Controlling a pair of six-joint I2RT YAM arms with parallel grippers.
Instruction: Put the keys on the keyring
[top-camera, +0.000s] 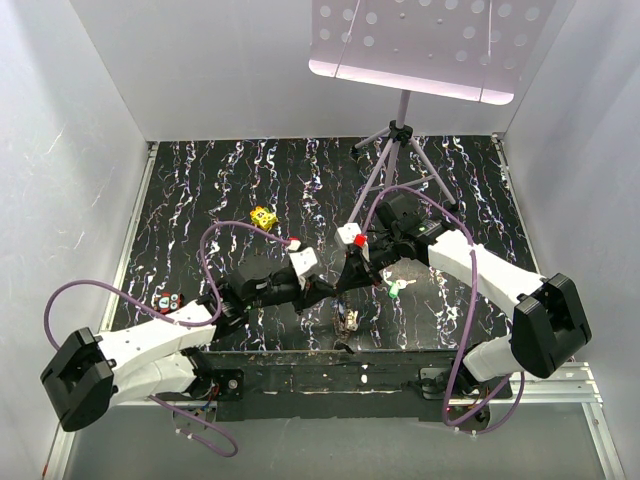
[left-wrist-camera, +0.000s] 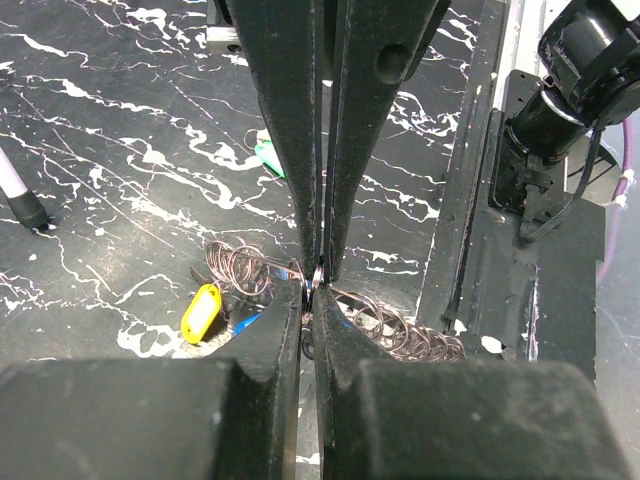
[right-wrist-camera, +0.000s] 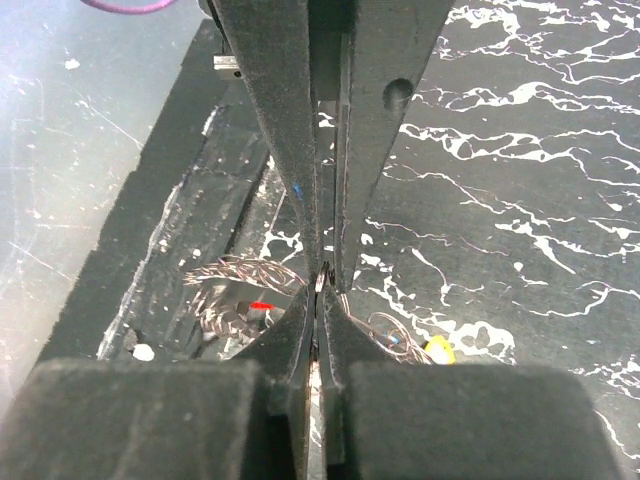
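Left pincer (left-wrist-camera: 311, 300) and right pincer (right-wrist-camera: 318, 298) are both clenched nose to nose just above the loose keys (top-camera: 347, 318). Pretty sure the keyring (left-wrist-camera: 316, 272) wire's nipped between them.

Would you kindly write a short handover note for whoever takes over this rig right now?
Grippers: the left gripper and right gripper are both shut and meet tip to tip. A thin silvery keyring seems pinched between them.
Keys: the green key lies loose on the table. The yellow key and red key lie among a tangle of wire rings under the grippers.
Done: keyring apparently gripped.
Left: no key visibly threaded yet.
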